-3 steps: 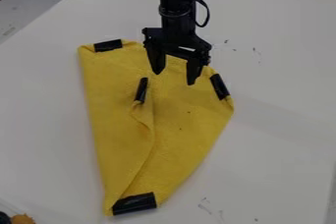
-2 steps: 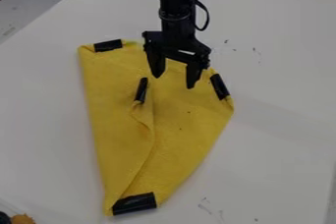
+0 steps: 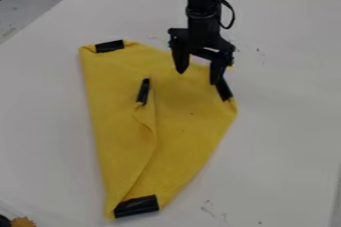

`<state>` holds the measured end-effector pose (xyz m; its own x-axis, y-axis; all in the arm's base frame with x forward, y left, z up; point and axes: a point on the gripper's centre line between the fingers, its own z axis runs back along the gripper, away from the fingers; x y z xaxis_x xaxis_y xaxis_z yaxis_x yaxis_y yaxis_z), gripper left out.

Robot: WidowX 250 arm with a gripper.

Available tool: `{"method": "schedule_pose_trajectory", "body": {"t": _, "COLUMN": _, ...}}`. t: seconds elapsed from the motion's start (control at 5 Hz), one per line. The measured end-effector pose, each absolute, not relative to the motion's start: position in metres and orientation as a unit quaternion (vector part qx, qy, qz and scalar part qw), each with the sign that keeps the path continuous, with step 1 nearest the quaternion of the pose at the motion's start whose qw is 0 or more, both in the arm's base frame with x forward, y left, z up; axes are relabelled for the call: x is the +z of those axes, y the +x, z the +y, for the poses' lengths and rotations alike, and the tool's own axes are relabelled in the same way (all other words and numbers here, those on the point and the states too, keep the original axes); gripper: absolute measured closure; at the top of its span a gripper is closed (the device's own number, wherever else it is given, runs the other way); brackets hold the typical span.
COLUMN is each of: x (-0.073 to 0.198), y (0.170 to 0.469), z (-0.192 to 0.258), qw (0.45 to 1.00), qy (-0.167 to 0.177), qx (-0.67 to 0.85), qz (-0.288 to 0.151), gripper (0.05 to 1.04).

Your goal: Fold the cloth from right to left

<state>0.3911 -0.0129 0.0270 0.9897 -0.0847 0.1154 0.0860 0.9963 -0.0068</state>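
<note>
My jaws [image 3: 198,77] hang spread wide over the yellow cloth's [image 3: 180,121] upper right edge on the white bench [image 3: 286,136].

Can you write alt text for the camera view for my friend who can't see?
An open black robot gripper hangs over the upper right of a partly folded yellow cloth with patches of black tape, on a pale table.
</note>
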Motion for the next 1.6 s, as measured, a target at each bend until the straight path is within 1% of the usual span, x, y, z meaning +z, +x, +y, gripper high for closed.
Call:
{"method": "schedule_pose_trajectory", "body": {"t": 0.2, "x": 0.027, "y": 0.411, "z": -0.021, "qw": 0.997, "qy": -0.019, "qx": -0.051, "qz": -0.062, "gripper": 0.083}}
{"method": "schedule_pose_trajectory", "body": {"t": 0.4, "x": 0.024, "y": 0.418, "z": -0.039, "qw": 0.996, "qy": -0.03, "qx": -0.056, "qz": -0.063, "gripper": 0.083}}
{"method": "schedule_pose_trajectory", "body": {"t": 0.6, "x": 0.025, "y": 0.416, "z": -0.05, "qw": 0.997, "qy": -0.03, "qx": -0.049, "qz": -0.056, "gripper": 0.083}}
{"method": "schedule_pose_trajectory", "body": {"t": 0.8, "x": 0.025, "y": 0.408, "z": -0.059, "qw": 0.998, "qy": -0.003, "qx": -0.045, "qz": -0.036, "gripper": 0.083}}
{"method": "schedule_pose_trajectory", "body": {"t": 1.0, "x": 0.032, "y": 0.407, "z": -0.069, "qw": 0.998, "qy": 0.028, "qx": -0.045, "qz": -0.032, "gripper": 0.083}}
{"method": "schedule_pose_trajectory", "body": {"t": 1.4, "x": 0.014, "y": 0.393, "z": -0.071, "qw": 0.999, "qy": 0.024, "qx": -0.014, "qz": -0.02, "gripper": 0.083}}
{"method": "schedule_pose_trajectory", "body": {"t": 1.6, "x": 0.018, "y": 0.387, "z": -0.07, "qw": 0.999, "qy": 0.019, "qx": -0.004, "qz": -0.03, "gripper": 0.083}}
